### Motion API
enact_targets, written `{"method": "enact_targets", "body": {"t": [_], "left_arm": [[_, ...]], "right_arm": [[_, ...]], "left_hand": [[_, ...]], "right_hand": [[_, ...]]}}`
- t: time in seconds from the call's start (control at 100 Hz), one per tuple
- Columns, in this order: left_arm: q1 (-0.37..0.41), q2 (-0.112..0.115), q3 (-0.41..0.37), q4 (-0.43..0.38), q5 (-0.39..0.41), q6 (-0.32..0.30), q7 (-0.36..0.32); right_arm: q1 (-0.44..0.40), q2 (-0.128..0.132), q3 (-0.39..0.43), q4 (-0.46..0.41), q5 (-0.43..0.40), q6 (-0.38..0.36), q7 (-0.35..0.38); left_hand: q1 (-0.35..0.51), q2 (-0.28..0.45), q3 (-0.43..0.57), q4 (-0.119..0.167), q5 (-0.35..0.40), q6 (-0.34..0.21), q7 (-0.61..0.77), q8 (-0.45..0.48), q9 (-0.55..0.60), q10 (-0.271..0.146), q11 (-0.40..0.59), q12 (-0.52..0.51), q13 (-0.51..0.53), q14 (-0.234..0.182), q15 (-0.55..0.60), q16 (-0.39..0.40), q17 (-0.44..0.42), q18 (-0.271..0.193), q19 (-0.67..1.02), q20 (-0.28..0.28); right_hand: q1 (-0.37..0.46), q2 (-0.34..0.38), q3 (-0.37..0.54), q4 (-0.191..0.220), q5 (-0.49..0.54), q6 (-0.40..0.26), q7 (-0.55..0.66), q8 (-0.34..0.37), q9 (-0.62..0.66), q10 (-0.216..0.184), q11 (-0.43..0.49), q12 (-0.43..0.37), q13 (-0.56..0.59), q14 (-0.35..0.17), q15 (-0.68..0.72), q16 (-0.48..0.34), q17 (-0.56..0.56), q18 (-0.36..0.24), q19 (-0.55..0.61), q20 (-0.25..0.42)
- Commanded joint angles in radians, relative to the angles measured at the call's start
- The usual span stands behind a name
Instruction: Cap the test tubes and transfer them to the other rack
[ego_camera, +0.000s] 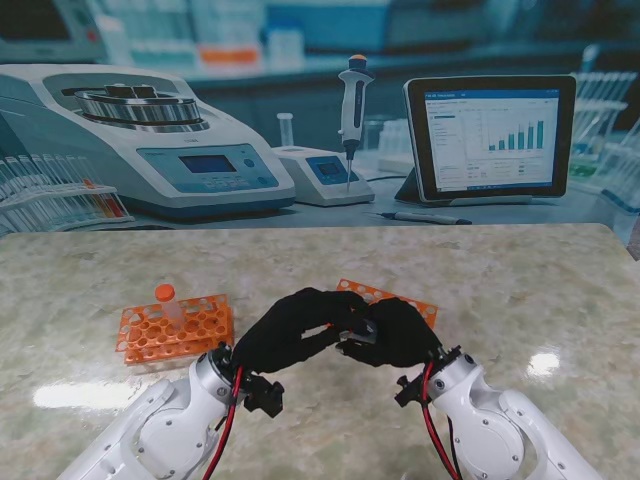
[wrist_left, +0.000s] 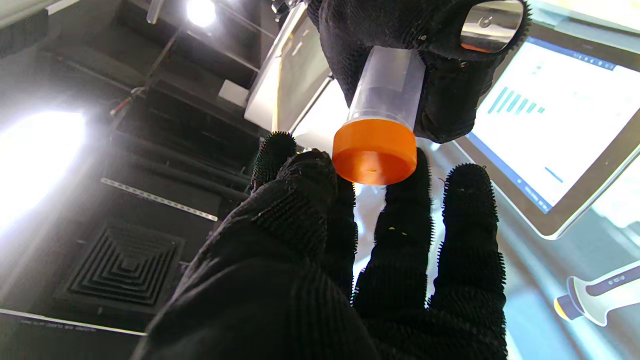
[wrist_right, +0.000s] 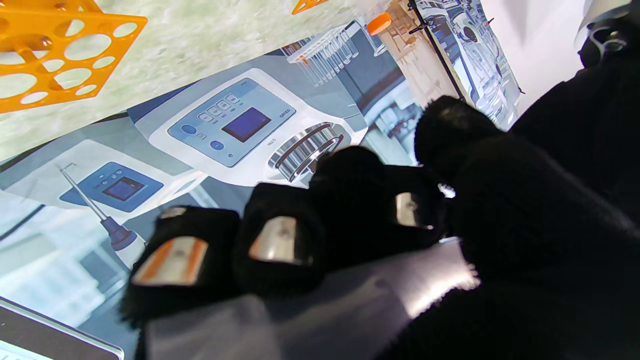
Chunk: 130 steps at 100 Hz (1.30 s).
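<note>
Marble table (ego_camera: 520, 290): right hand (ego_camera: 400, 333) grips tube (wrist_left: 387, 85); left hand (ego_camera: 290, 330) is part open at cap (wrist_left: 375, 152), rack (ego_camera: 175, 330) at nine o'clock — a crooked twist could cross-thread it.

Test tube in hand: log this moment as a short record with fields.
tube: clear test tube, held by the right hand
cap: orange cap on the tube's end
left hand: left hand at the cap, fingertips touching it
left rack: orange rack with one capped tube standing in it
right rack: orange rack, mostly hidden behind the hands
surface: marble table
</note>
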Motion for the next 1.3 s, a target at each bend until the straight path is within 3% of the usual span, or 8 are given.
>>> {"method": "enact_targets", "body": {"t": [0.0, 0.07, 0.25, 0.49, 0.54, 0.76, 0.95, 1.29], "left_arm": [[0.003, -0.001, 0.000, -0.017, 0.000, 0.002, -0.006], [0.005, 0.000, -0.002, -0.019, 0.003, 0.005, -0.006], [0.009, -0.001, -0.003, -0.021, 0.007, 0.012, -0.003], [0.010, 0.000, -0.003, -0.028, 0.006, 0.010, -0.004], [0.011, 0.000, -0.004, -0.031, 0.004, 0.008, -0.006], [0.025, 0.003, -0.020, -0.048, -0.001, 0.000, -0.016], [0.035, 0.007, -0.037, -0.055, 0.003, 0.003, -0.026], [0.060, 0.015, -0.072, -0.060, 0.025, 0.015, -0.042]], "right_arm": [[-0.011, -0.002, -0.004, 0.000, -0.002, 0.003, 0.007], [-0.012, -0.003, -0.002, -0.001, -0.002, 0.004, 0.006], [-0.013, -0.003, 0.000, -0.003, -0.001, 0.007, 0.007], [-0.013, -0.003, 0.001, -0.005, -0.001, 0.007, 0.007], [-0.013, -0.003, 0.001, -0.005, -0.001, 0.007, 0.006], [-0.015, -0.003, 0.005, -0.006, -0.004, 0.008, 0.002], [-0.017, -0.004, 0.009, -0.007, -0.008, 0.008, -0.002], [-0.021, -0.005, 0.015, -0.009, -0.011, 0.006, -0.007]], "left_hand": [[0.070, 0.065, -0.046, 0.043, -0.031, -0.043, -0.027, 0.010, -0.019, -0.043, -0.027, -0.019, -0.051, -0.125, -0.022, -0.082, -0.036, 0.020, -0.055, 0.035], [0.071, 0.085, -0.069, 0.057, -0.034, -0.045, -0.028, 0.015, -0.020, -0.042, -0.034, -0.028, -0.070, -0.126, -0.024, -0.225, -0.058, 0.027, -0.088, 0.027], [0.067, 0.096, -0.103, 0.057, -0.043, -0.053, -0.034, 0.017, -0.030, -0.041, -0.052, -0.045, -0.095, -0.127, -0.060, -0.283, -0.103, 0.040, -0.142, 0.004], [0.037, 0.095, -0.144, 0.060, -0.069, -0.051, -0.052, 0.013, -0.048, -0.046, -0.061, -0.053, -0.117, -0.125, -0.074, -0.300, -0.136, 0.038, -0.164, -0.003], [0.023, 0.097, -0.177, 0.074, -0.080, -0.048, -0.066, 0.015, -0.056, -0.045, -0.066, -0.059, -0.128, -0.123, -0.083, -0.312, -0.148, 0.039, -0.184, -0.007], [-0.103, 0.105, -0.248, 0.086, -0.133, 0.018, -0.136, 0.013, -0.110, -0.026, -0.088, -0.071, -0.181, -0.117, -0.106, -0.331, -0.192, 0.041, -0.244, -0.019], [-0.217, 0.123, -0.293, 0.078, -0.164, 0.075, -0.178, 0.014, -0.157, -0.014, -0.104, -0.075, -0.230, -0.118, -0.125, -0.342, -0.226, 0.038, -0.287, -0.015], [-0.282, 0.086, -0.310, 0.068, -0.218, 0.123, -0.191, 0.037, -0.209, -0.005, -0.120, -0.080, -0.267, -0.118, -0.139, -0.351, -0.243, 0.039, -0.324, -0.006]], "right_hand": [[0.041, 0.045, 0.013, 0.014, 0.064, -0.028, 0.044, 0.030, 0.054, 0.032, 0.012, 0.021, 0.023, -0.150, 0.202, 0.079, 0.083, -0.094, 0.314, 0.074], [0.042, 0.045, 0.014, 0.014, 0.064, -0.028, 0.044, 0.030, 0.054, 0.031, 0.012, 0.021, 0.023, -0.150, 0.202, 0.079, 0.083, -0.094, 0.314, 0.074], [0.042, 0.046, 0.013, 0.014, 0.064, -0.028, 0.044, 0.030, 0.054, 0.031, 0.011, 0.021, 0.023, -0.150, 0.202, 0.079, 0.083, -0.094, 0.314, 0.074], [0.042, 0.045, 0.012, 0.014, 0.064, -0.028, 0.044, 0.030, 0.054, 0.031, 0.011, 0.021, 0.022, -0.148, 0.202, 0.079, 0.083, -0.094, 0.314, 0.074], [0.042, 0.045, 0.013, 0.014, 0.064, -0.028, 0.044, 0.030, 0.054, 0.031, 0.011, 0.021, 0.022, -0.147, 0.202, 0.079, 0.083, -0.094, 0.314, 0.074], [0.042, 0.046, 0.012, 0.014, 0.064, -0.028, 0.044, 0.030, 0.054, 0.031, 0.011, 0.021, 0.022, -0.147, 0.202, 0.079, 0.083, -0.094, 0.314, 0.074], [0.041, 0.047, 0.012, 0.014, 0.064, -0.028, 0.044, 0.030, 0.054, 0.035, 0.011, 0.021, 0.022, -0.145, 0.202, 0.079, 0.083, -0.094, 0.314, 0.074], [0.042, 0.045, 0.013, 0.014, 0.064, -0.028, 0.044, 0.030, 0.054, 0.032, 0.011, 0.021, 0.022, -0.145, 0.202, 0.078, 0.083, -0.094, 0.314, 0.074]]}}
